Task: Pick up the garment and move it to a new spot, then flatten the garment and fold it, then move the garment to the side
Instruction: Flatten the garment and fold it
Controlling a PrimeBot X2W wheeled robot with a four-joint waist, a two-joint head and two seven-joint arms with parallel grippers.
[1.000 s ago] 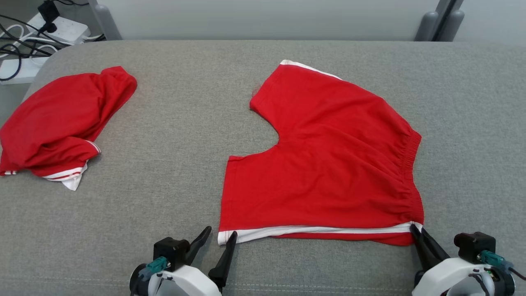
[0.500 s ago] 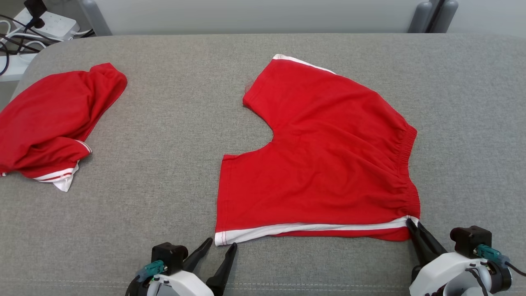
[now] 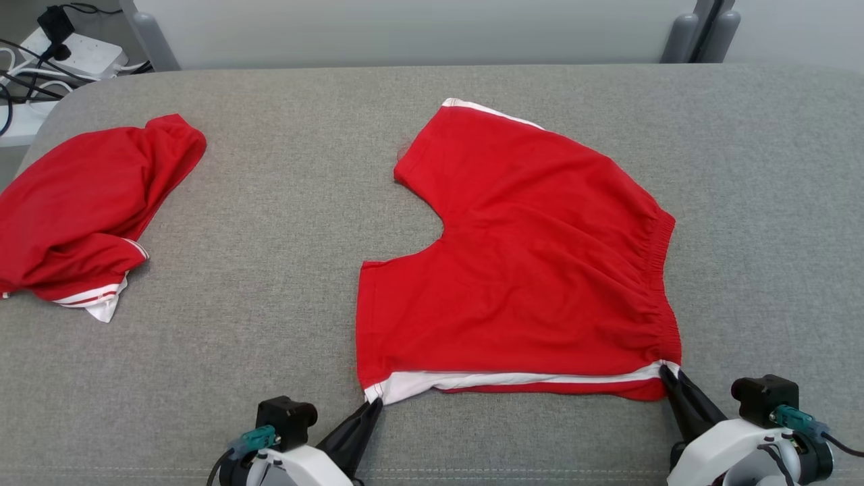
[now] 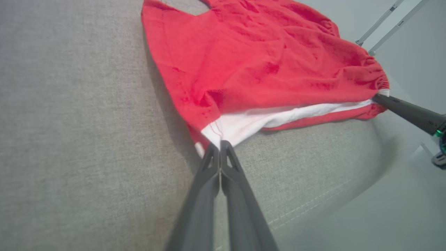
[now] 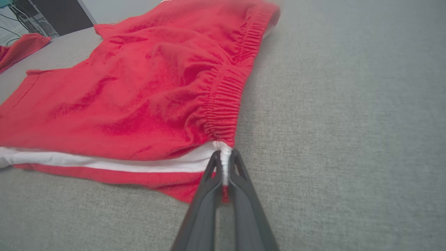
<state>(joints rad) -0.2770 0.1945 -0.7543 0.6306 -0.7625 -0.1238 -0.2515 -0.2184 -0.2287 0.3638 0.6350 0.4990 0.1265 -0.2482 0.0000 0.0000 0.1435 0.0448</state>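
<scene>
Seemingly, left hand (image 3: 373,405) (tips together) on garment (image 3: 520,256)

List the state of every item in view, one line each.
red shorts, spread flat on the grey surface
left gripper, shut on the shorts' white hem corner
right gripper, shut on the shorts' waistband corner
second red garment, crumpled, at the left
</scene>
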